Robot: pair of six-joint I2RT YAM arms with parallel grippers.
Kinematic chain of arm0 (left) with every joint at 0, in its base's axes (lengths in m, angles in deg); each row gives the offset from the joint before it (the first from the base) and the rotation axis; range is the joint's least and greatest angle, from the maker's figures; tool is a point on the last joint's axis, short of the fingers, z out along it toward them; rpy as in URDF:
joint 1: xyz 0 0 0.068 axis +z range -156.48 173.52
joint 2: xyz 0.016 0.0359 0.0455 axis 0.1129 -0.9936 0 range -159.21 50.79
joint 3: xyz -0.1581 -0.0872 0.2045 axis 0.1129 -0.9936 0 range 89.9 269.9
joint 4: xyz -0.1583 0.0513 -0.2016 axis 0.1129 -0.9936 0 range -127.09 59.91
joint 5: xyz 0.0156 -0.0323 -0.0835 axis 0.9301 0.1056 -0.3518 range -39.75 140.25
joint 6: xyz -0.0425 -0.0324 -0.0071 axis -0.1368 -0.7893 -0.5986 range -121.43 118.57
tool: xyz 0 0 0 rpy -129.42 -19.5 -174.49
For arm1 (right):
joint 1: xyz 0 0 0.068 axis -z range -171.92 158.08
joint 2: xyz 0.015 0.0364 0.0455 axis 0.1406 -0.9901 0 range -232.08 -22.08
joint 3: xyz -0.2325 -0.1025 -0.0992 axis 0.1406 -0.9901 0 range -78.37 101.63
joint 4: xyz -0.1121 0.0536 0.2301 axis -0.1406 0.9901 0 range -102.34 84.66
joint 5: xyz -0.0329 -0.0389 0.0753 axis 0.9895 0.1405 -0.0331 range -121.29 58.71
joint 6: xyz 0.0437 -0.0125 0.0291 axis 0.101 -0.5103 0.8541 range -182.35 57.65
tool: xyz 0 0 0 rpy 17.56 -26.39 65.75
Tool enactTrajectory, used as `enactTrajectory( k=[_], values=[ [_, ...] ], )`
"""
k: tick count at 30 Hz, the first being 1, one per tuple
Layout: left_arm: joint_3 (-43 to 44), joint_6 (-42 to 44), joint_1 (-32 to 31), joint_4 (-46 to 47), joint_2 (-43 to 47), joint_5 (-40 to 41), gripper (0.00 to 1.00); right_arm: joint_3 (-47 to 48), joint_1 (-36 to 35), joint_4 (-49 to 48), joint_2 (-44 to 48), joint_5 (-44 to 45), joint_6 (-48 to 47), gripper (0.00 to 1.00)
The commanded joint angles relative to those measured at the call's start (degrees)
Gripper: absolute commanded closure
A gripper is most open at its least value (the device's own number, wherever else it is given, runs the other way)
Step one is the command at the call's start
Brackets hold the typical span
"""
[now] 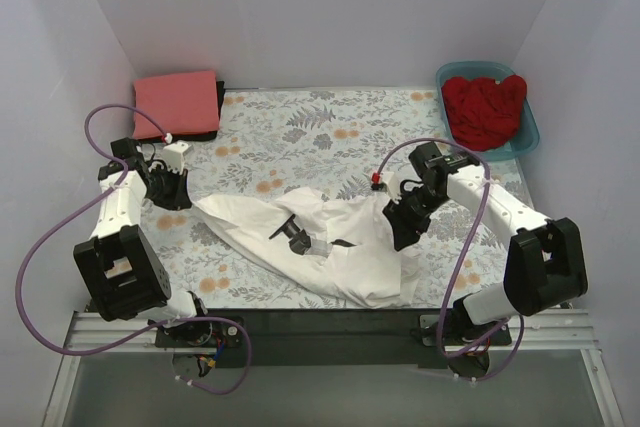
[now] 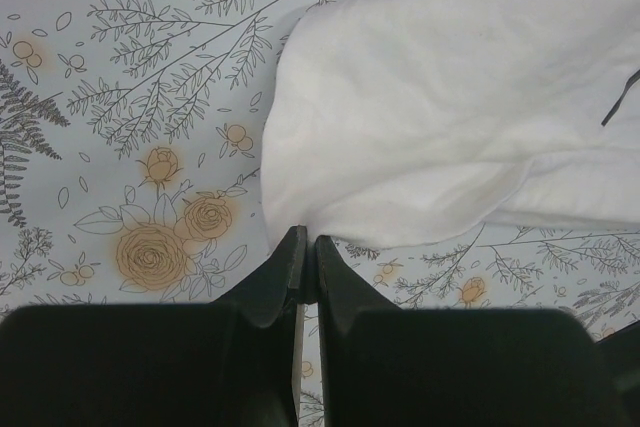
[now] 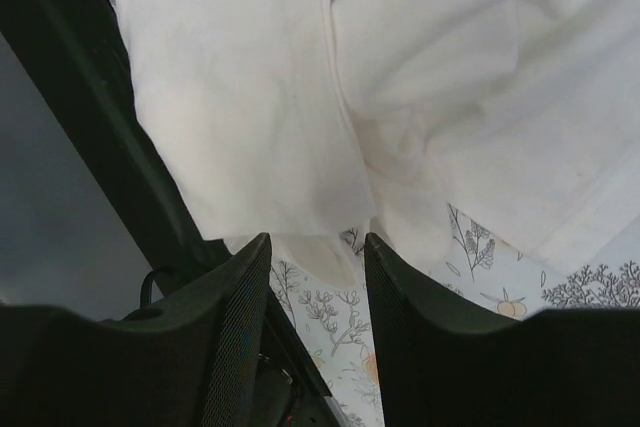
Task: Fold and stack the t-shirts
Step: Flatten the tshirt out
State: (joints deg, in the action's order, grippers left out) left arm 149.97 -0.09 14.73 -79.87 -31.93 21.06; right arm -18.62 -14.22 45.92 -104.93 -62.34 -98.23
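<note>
While the white t-shirt (image 1: 360, 267) sprawls crumpled in the middle of the counter (image 1: 300, 127), long axis running left to right, we see the right fingers (image 3: 400, 307) parted at its right end, a flap of cloth lying between them (nothing pinched yet). Our left fingers (image 2: 282, 282) are pressed together on the shirt's left tip.

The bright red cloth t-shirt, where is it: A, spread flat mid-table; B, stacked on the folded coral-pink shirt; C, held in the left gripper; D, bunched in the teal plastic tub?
D: the bright red cloth t-shirt lies crumpled inside the teal plastic tub, far right in the top view.
</note>
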Motion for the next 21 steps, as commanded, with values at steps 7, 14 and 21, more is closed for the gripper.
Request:
enactTrajectory(
  k=[7, 14, 21],
  values=[
    [1.3, 1.6, 0.2, -0.3, 0.8, -0.7, 1.00, 3.7, 5.9, 17.2, -2.8, -2.1, -5.2, 0.58],
    [0.7, 0.9, 0.2, 0.6, 0.4, -1.0, 1.00, 4.1, 4.2, 17.2, -8.5, -1.4, -5.0, 0.52],
    [-0.1, 1.1, 0.2, 1.2, -0.1, -0.5, 1.00, 6.4, 3.4, 17.2, -13.4, -2.9, -5.8, 0.48]
  ],
)
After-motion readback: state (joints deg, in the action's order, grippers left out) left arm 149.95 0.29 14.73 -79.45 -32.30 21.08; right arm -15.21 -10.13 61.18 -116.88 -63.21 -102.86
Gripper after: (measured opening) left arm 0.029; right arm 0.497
